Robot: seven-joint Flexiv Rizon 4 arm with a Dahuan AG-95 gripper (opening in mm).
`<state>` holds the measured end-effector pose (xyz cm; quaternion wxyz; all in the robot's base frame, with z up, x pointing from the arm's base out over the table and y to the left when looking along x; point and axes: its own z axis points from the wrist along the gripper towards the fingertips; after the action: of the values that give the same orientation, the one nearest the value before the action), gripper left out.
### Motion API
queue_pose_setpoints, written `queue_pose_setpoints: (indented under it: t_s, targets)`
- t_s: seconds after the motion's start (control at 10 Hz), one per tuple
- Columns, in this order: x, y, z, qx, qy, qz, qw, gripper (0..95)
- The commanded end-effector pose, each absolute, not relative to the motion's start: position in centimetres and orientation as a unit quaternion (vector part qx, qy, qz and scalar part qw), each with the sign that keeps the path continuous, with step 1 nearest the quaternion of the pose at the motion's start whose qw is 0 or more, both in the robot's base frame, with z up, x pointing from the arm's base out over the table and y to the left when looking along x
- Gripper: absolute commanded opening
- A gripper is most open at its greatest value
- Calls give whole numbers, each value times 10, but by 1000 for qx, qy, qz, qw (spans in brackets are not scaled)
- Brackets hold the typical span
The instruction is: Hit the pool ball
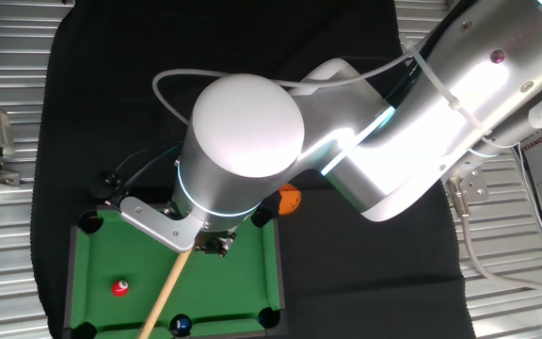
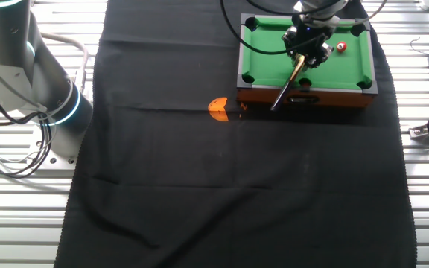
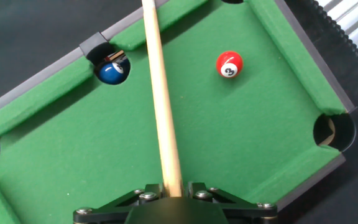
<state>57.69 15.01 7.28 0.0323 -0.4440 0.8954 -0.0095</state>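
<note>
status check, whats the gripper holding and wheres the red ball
Gripper shut on cue stick, jaws over the mini pool table. Red ball on open felt, off to one side of the cue. Blue ball at a pocket, clear.

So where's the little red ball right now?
The red ball sits on the green felt in the hand view, right of the wooden cue, apart from it.

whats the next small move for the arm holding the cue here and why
Probably swing the wooden cue stick sideways toward the glossy red pool ball. In the hand view the gripper clamps the cue, whose shaft runs past the ball on its left, nearer the blue ball at the middle pocket, so no contact yet.
</note>
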Motion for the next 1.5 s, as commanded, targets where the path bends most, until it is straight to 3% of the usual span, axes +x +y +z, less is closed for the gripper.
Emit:
queue_pose_setpoints:
  t_s: [0.1,1.5]
  targets:
    - [577,150,73,-442,896,-9,32,0]
    - [575,152,83,-433,901,-5,14,0]
